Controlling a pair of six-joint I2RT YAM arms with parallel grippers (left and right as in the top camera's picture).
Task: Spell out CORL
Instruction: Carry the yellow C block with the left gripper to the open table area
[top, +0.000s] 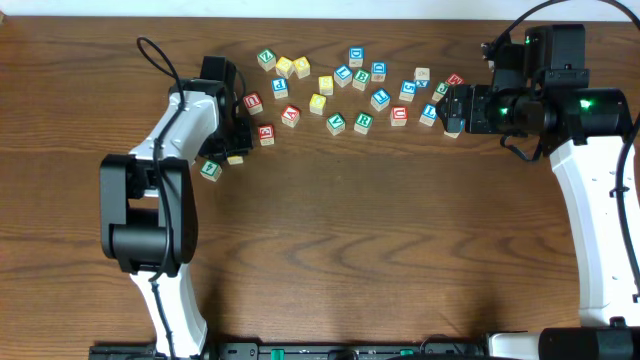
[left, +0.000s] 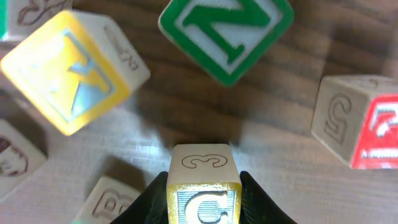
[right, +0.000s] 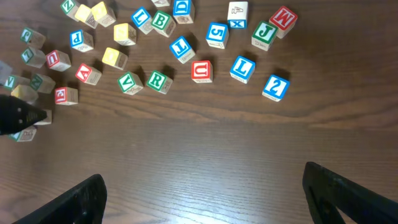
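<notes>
My left gripper (top: 237, 150) is shut on a yellow-framed C block (left: 203, 186), held between the black fingers (left: 203, 208) just above the wood; its side face shows a 3. A yellow block (left: 68, 68), a green N block (left: 227, 34) and a red-faced block (left: 364, 127) lie close around it. My right gripper (right: 202, 199) is open and empty over bare table (right: 199, 143), near the right end of the letter blocks (top: 450, 108). A green R block (right: 159, 81) and a blue L block (right: 242, 68) lie in the scatter ahead of it. I cannot pick out an O block.
Several letter blocks lie scattered in a band across the far half of the table, from a green one (top: 266, 58) to a red M (top: 455, 80). A green block (top: 210, 169) lies beside the left arm. A blue L (right: 202, 70) and a blue 2 (right: 275, 87) sit nearest my right gripper.
</notes>
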